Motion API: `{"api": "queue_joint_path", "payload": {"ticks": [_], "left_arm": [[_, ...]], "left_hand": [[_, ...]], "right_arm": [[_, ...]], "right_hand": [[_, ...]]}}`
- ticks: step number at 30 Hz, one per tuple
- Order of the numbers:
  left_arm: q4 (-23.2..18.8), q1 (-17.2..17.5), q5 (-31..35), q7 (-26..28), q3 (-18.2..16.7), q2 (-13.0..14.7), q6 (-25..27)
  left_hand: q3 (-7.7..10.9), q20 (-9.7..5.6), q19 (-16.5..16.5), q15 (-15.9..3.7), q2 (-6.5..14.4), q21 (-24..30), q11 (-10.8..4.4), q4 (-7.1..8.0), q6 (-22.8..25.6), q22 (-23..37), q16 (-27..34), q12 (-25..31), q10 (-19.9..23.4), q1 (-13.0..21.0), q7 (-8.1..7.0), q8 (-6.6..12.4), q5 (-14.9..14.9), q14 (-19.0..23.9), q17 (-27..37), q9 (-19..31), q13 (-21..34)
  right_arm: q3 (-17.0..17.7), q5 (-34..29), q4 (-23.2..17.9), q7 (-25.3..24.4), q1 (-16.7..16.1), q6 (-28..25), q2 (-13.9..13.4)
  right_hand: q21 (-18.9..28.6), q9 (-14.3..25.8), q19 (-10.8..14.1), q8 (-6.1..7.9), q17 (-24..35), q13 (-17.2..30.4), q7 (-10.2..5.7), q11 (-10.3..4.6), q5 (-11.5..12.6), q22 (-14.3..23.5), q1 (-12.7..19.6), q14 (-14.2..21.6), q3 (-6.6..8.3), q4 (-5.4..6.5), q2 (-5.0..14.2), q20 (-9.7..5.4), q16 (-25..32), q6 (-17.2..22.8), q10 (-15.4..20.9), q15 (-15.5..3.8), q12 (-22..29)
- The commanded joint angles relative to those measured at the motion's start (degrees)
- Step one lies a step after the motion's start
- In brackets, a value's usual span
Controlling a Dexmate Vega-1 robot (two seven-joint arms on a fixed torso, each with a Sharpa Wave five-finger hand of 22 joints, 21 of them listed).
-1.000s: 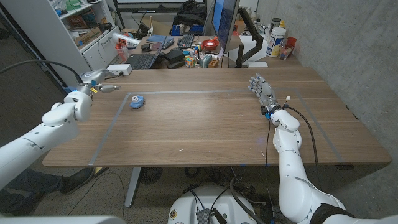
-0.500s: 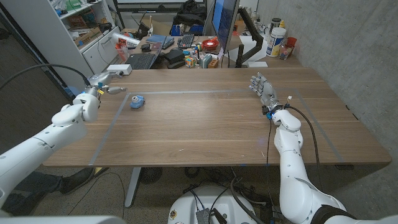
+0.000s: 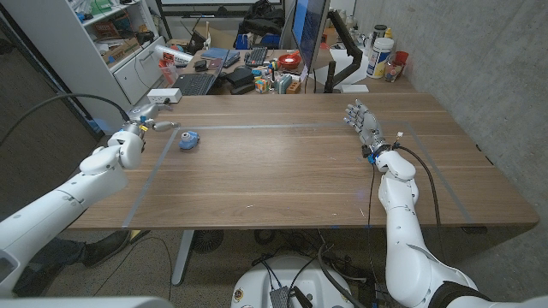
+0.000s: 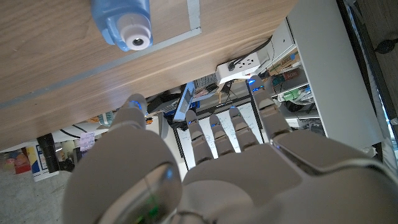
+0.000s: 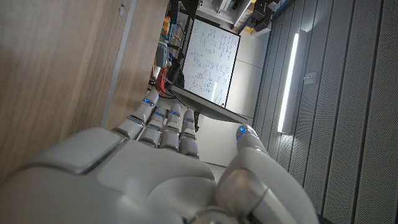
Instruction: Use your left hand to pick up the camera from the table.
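Observation:
A small blue camera (image 3: 189, 139) with a white lens lies on the wooden table (image 3: 291, 171) toward its far left; in the left wrist view the camera (image 4: 122, 22) shows lens-first beyond my fingers. My left hand (image 3: 147, 126) hovers at the table's left edge, a short gap to the left of the camera, holding nothing. Its fingers (image 4: 217, 130) reach forward, slightly apart. Over the right part of the table my right hand (image 3: 361, 121) stands with its fingers (image 5: 163, 121) stretched out and holds nothing.
Grey tape lines (image 3: 257, 127) mark a rectangle on the tabletop. Behind the far edge stand a white power strip (image 3: 164, 94), a laptop (image 3: 197, 82), a monitor (image 3: 310, 34) and bottles (image 3: 382, 58). A shelf unit (image 3: 103, 43) rises at the far left.
My left arm has swung in toward the table, bringing the hand closer to the camera. The camera and my right arm have not moved.

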Motion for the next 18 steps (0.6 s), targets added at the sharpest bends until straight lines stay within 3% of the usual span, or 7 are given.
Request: {"api": "queue_joint_path", "payload": {"ticks": [1,18], "left_arm": [[1.3,-1.3,-1.1,-0.4,1.4,-1.1,-0.7],[3.8,-4.4,-0.9,-0.8,4.3,-3.2,-1.9]], "left_hand": [[-0.16,-0.04,0.1,0.13,0.3,-0.3,-0.01,0.06,0.2,0.1,0.3,0.4,0.6,0.6,-0.28,-0.27,0.2,0.3,0.1,0.1,0.2],[-0.35,-0.02,0.2,-0.07,0.4,-0.4,0.08,0.13,0.5,0.1,0.4,0.4,0.8,0.7,-0.4,-0.37,0.2,0.7,0.1,0.1,0.1]], "right_arm": [[0.1,0.0,-0.1,-0.1,-0.1,0.3,0.1],[0.2,0.5,-0.4,0.0,-0.4,0.5,0.0]], "right_hand": [[-0.1,0.3,0.4,0.06,0.1,0.2,-0.1,0.06,0.4,0.3,0.4,0.4,0.05,-0.3,0.58,-0.06,-0.2,0.2,0.4,-0.21,0.0],[-0.5,0.3,0.6,0.04,0.1,0.2,-0.13,0.08,0.4,0.4,0.3,0.5,-0.02,-0.34,0.6,-0.07,-0.2,0.2,0.5,-0.17,0.0]]}}
